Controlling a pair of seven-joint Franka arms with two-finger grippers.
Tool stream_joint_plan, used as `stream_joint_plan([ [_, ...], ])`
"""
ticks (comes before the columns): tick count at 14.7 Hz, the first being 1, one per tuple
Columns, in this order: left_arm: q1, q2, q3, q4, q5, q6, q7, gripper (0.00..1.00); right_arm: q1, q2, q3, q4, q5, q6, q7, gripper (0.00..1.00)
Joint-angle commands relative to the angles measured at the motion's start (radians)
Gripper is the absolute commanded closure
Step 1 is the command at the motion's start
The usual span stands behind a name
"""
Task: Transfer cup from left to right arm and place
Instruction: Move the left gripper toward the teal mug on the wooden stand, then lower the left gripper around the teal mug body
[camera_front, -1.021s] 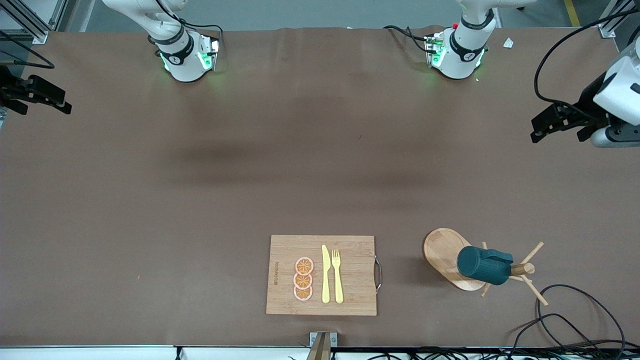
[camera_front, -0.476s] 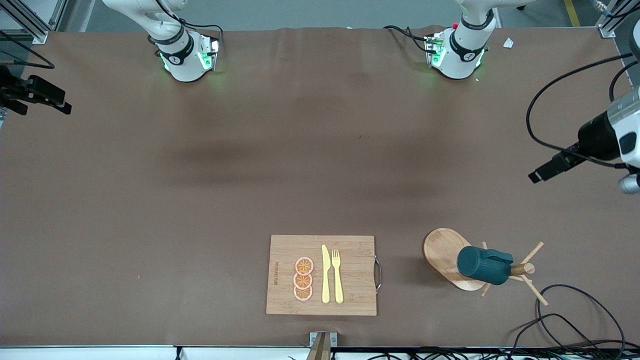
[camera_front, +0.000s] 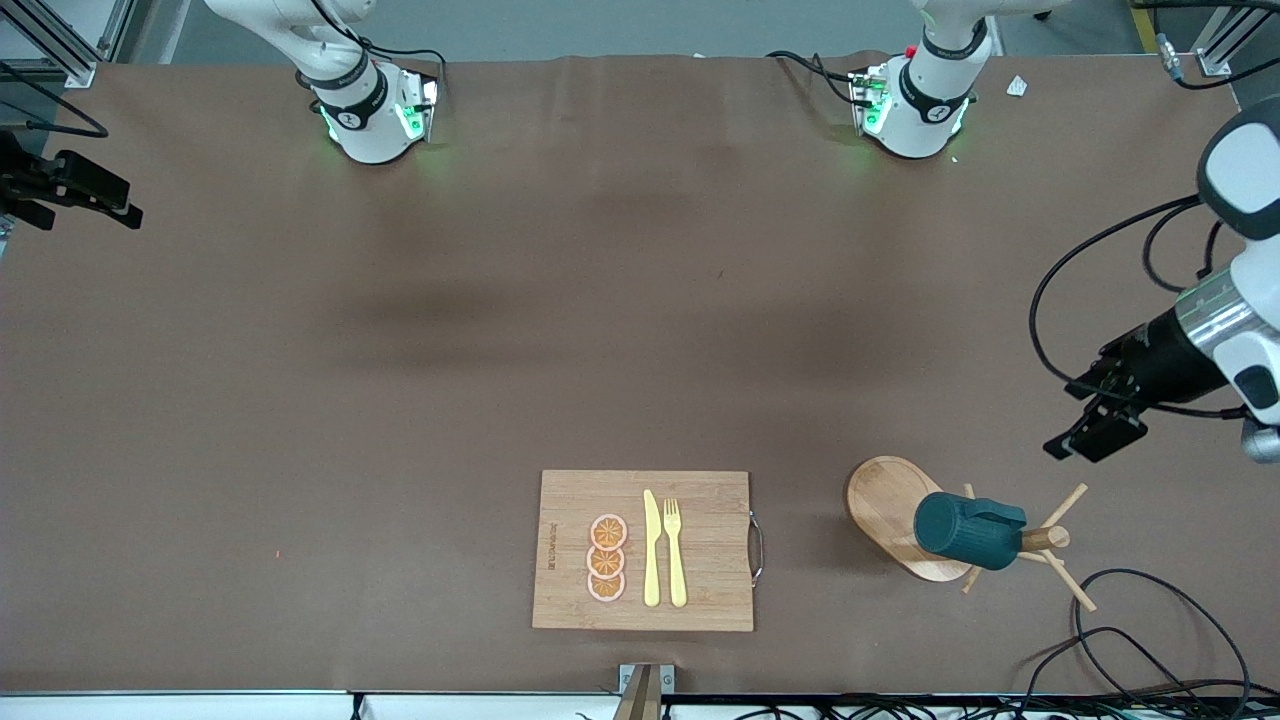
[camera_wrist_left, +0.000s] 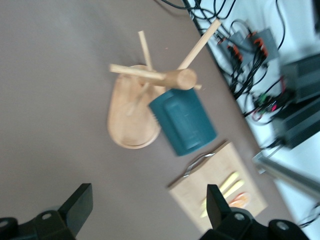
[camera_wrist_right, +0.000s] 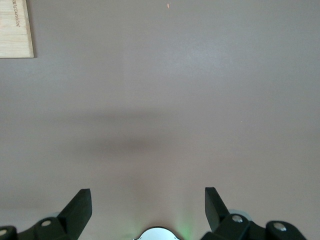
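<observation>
— Brown worktop (camera_front: 400, 400): what is counted?
— 1 cup (camera_front: 968, 531), hung on 1 wooden peg rack (camera_front: 890, 510); 1 cutting board (camera_front: 700, 500).
— And the jaws?
— Left gripper (camera_front: 1092, 432), held over the worktop near the rack, wide open, nothing held. Right gripper (camera_front: 75, 185), parked at its end, likewise wide open.

Even, diffuse overhead light is filling the front view, leaving the brown table (camera_front: 400, 400) fairly bright and free of glare. Soft, broad shadows are lying across the middle of that frame. Green lamps are glowing at both arm bases along the top. The left wrist view is smearing with motion blur, the cup (camera_wrist_left: 182, 121) and peg rack (camera_wrist_left: 145, 95) looking soft. The right wrist view is staying clean, with a faint shadow band mid-frame.
</observation>
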Motion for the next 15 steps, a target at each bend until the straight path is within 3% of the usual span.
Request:
stream_joint_plan([
  [1, -0.016, 0.038, -0.008, 0.024, -0.022, 0.064, -0.123, 0.00, -0.018, -0.025, 0.027, -0.023, 0.001, 0.012, -0.005, 0.00],
  [8, -0.051, 0.116, -0.008, 0.024, -0.055, 0.206, -0.221, 0.00, -0.024, -0.025, 0.017, -0.023, 0.012, 0.009, -0.015, 0.00],
  [11, -0.045, 0.130, -0.006, 0.022, -0.155, 0.256, -0.278, 0.00, -0.024, -0.024, 0.011, -0.023, 0.012, 0.009, -0.014, 0.00],
  [15, -0.033, 0.145, -0.004, 0.015, -0.173, 0.265, -0.361, 0.00, -0.018, -0.025, 0.019, -0.022, 0.006, 0.010, -0.008, 0.00],
])
